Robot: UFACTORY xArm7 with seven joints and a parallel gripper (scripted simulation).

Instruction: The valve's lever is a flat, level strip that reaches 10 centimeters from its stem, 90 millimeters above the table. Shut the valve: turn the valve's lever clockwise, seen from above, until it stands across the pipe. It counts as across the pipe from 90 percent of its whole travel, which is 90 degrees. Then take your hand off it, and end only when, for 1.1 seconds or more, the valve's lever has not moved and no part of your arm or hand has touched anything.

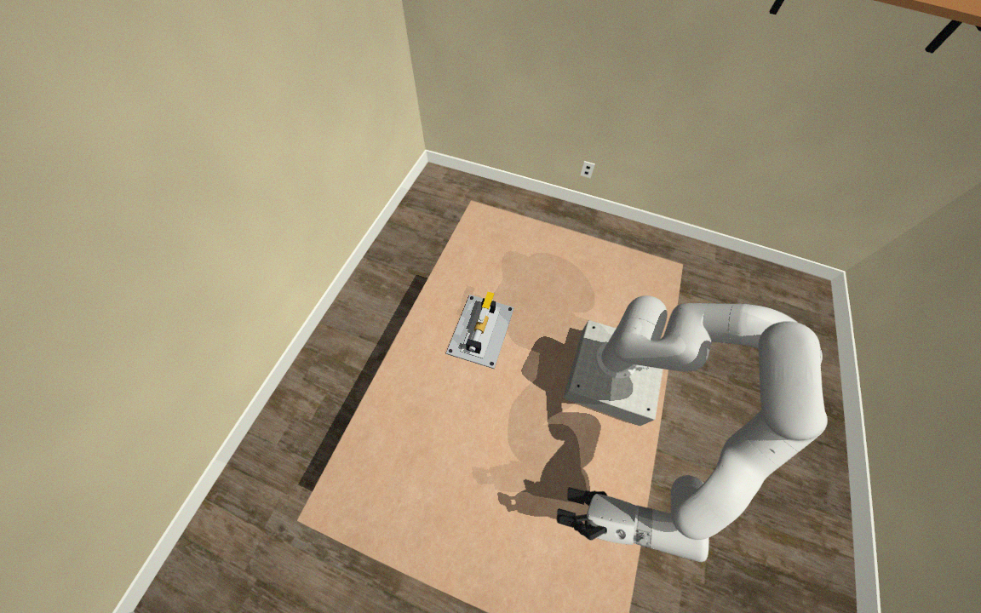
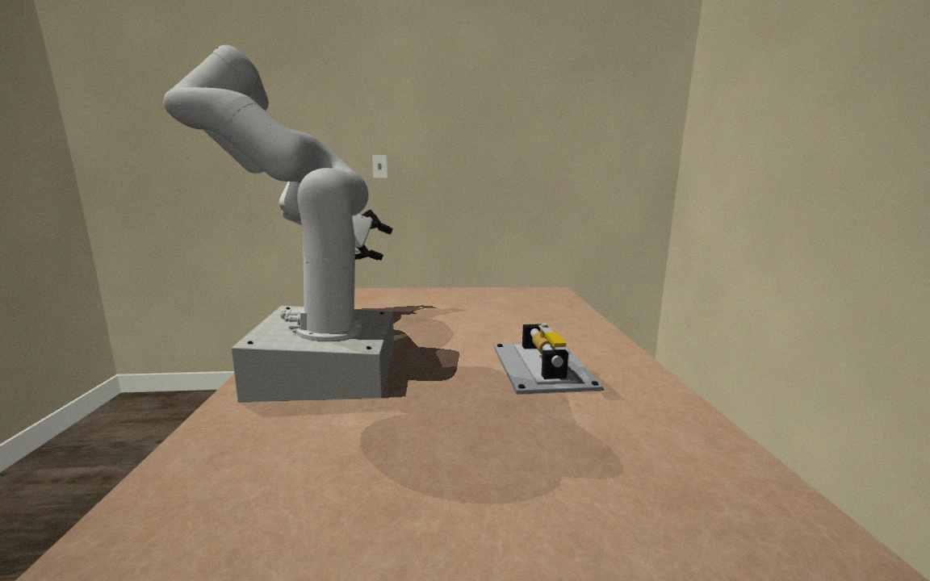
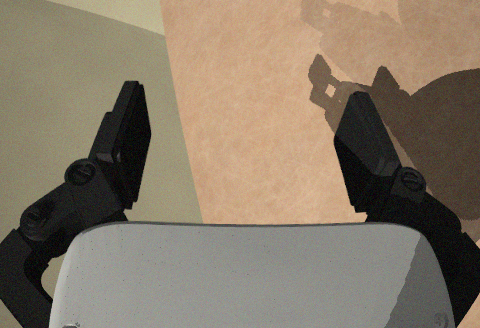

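Observation:
The valve sits on a grey baseplate (image 1: pixel 497 340) (image 2: pixel 519 368) on the tan table (image 1: pixel 417 472) (image 2: pixel 454 520). Its yellow lever (image 1: pixel 488 303) (image 2: pixel 550 336) lies along the pipe (image 1: pixel 476 329) (image 2: pixel 545 345), which rests in black clamps. My gripper (image 1: pixel 570 507) (image 2: pixel 375 240) (image 3: pixel 247 110) is open and empty. It hangs in the air far from the valve, to one side of the arm's base, near the table's edge. The wrist view shows the two black fingers, bare table and wall; the valve is out of that view.
The arm's grey pedestal (image 1: pixel 612 380) (image 2: pixel 309 361) stands on the table off to the side, with open table between the gripper and the valve. Walls run close along the table's far side. Dark wood floor (image 1: pixel 265 426) surrounds the table.

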